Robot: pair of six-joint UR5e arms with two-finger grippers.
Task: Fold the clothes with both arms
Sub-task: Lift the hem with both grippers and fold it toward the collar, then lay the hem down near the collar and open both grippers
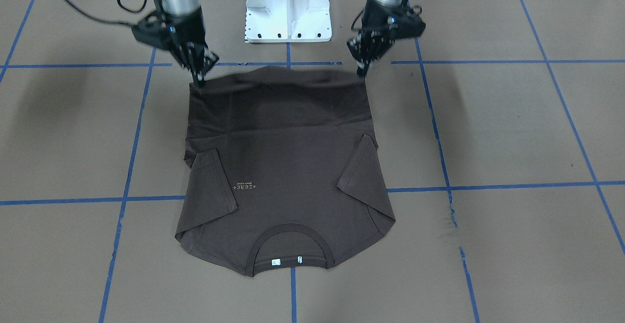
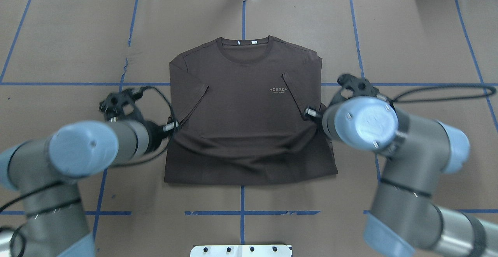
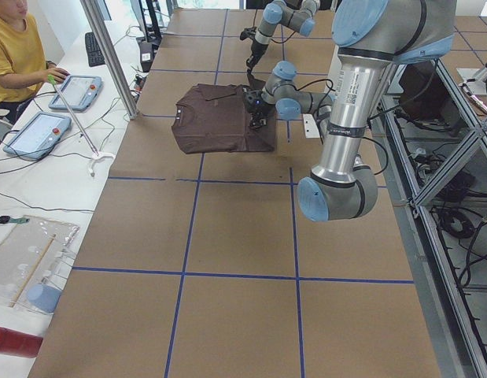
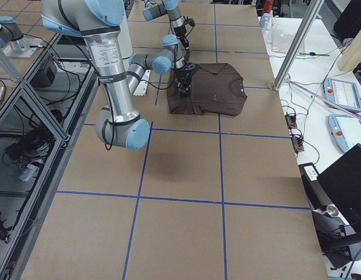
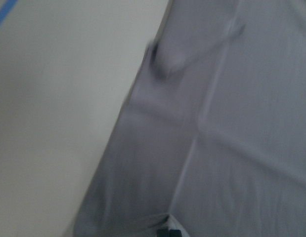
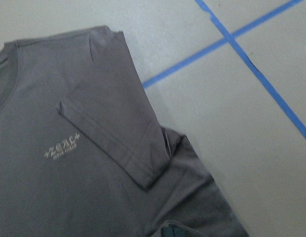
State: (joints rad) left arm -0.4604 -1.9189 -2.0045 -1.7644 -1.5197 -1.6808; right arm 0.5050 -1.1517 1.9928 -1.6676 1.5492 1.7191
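One stage in, judging by the lay of the cloth. Working on a dark brown-grey T-shirt (image 1: pixel 288 157), lying chest-up and flat on the matte brown worktop (image 1: pixel 512 132), with its collar (image 1: pixel 290 227) pointing away from the robot. Counting the two short sleeves (image 1: pixel 210 186) as done, each already turned inward over the chest. Pinching the hem corners nearest the base: right end effector (image 1: pixel 199 79) closed on one corner, left end effector (image 1: pixel 362 70) closed on the other, going by the front view. Holding that hem edge well above the worktop, seemingly, with a soft crease running across the body. Leaving the hem-to-collar fold, and probably one more halving, yet to do. Handling thin, limp, dull-surfaced knit. Noting a ribbed round collar, small white neck tags (image 1: pixel 275 262), pale chest lettering (image 1: pixel 245 186) and neatly stitched sleeve hems. Using blue tape lines (image 1: pixel 488 186) on the worktop as a grid.
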